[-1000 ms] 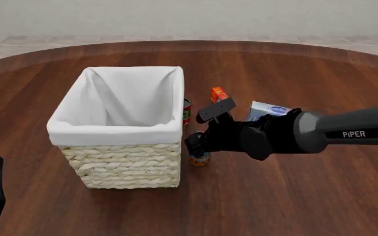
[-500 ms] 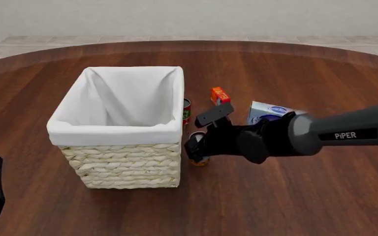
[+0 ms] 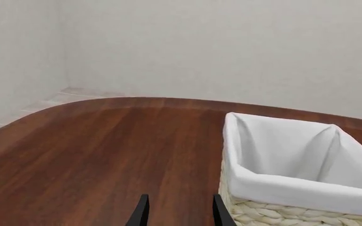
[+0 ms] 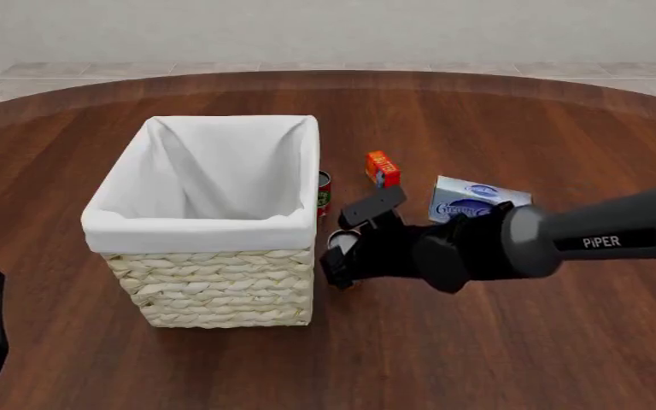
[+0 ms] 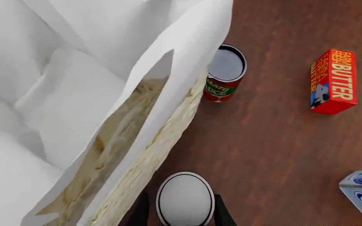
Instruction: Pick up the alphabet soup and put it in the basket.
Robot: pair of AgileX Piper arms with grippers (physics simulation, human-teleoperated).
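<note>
Woven basket (image 4: 214, 282) seemingly empty; right tool (image 5: 181, 214) flanks alphabet soup (image 5: 185, 197).

Gripper (image 5: 181, 213) fingers flank the alphabet soup (image 5: 185, 197) beside the basket (image 5: 149, 141).

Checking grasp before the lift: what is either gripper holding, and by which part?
The right gripper has the alphabet soup between its fingers, gripped by its sides. The left gripper holds nothing.
</note>
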